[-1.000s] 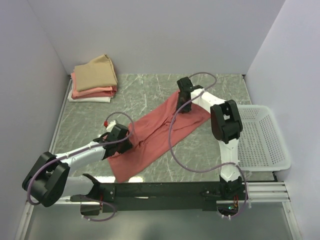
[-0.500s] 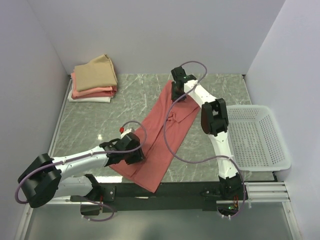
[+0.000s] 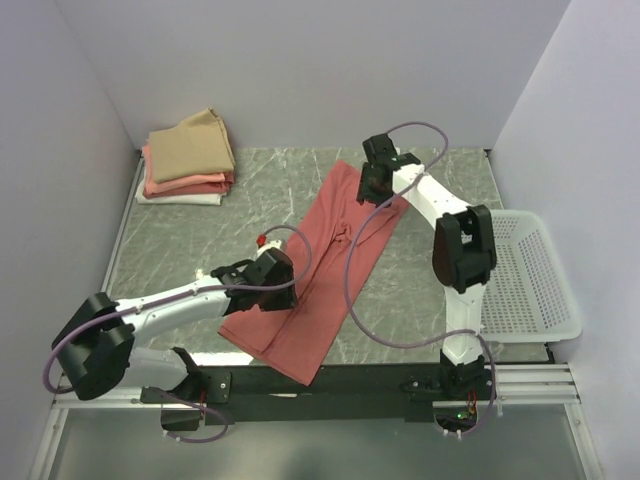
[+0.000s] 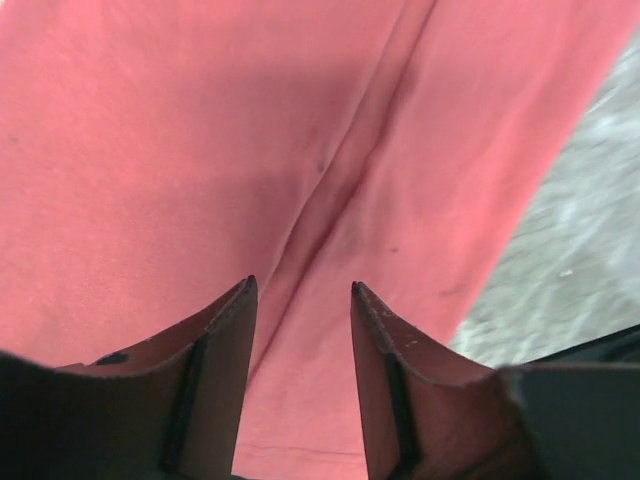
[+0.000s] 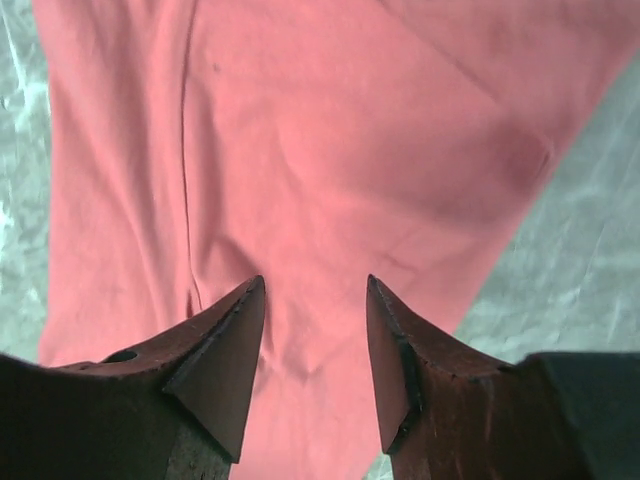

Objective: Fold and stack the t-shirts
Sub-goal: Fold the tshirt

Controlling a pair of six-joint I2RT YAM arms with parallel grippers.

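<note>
A salmon-red t-shirt (image 3: 322, 270) lies folded lengthwise as a long strip on the table, running from the far middle to the near edge. My left gripper (image 3: 275, 272) is over its near half, open and empty, and the cloth (image 4: 200, 150) shows between its fingers. My right gripper (image 3: 375, 185) is over the shirt's far end, open and empty above the cloth (image 5: 330, 150). A stack of folded shirts stands at the far left: tan (image 3: 193, 146) on top, salmon-pink (image 3: 190, 184) below, white (image 3: 180, 198) at the bottom.
A white perforated basket (image 3: 520, 275) stands at the right edge of the table. Grey marble tabletop (image 3: 180, 250) shows on both sides of the shirt. Walls close in the left, back and right. Cables loop over both arms.
The shirt strip has swung from a diagonal lie to nearly lengthwise, its near end moving right. Both grippers have let the cloth go and now stand open over it.
</note>
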